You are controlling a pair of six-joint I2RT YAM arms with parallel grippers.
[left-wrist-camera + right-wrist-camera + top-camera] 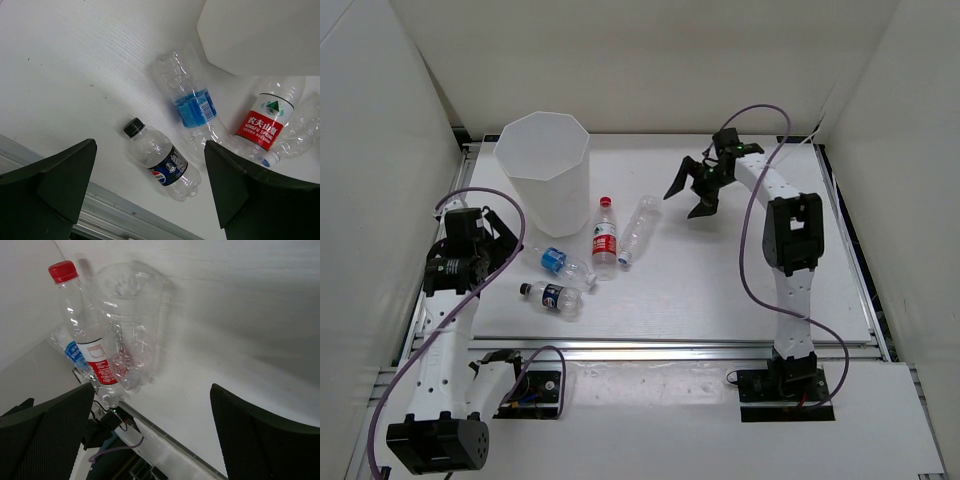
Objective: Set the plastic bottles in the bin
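Both arm bases are sitting at the near edge, bolted down in front of an aluminium rail (pixel 670 348), with purple cables (pixel 752 270) looping off them. Everything is happening inside a plain white box of a room: white walls (pixel 640 60) on three sides and a white table (pixel 720 300) with a faint wood grain.

Going left to right: the left gripper (pixel 500 238) is hanging high over the table with its jaws spread wide, gripping nothing. Just past it the bin (pixel 555 205) is standing upright, tall, white and octagon-rimmed. The bottles are all lying out on the table in front of the bin, none inside it. The black-capped dark-labelled bottle (pixel 552 298) is lying nearest, and the blue-labelled bottle (pixel 560 263) is on its side just behind it. The red-capped bottle (pixel 605 240) is next, with the unlabelled bottle (pixel 640 230) angling in beside it. Over on the right, the right gripper (pixel 692 195) is hovering with jaws fully released too, also empty.
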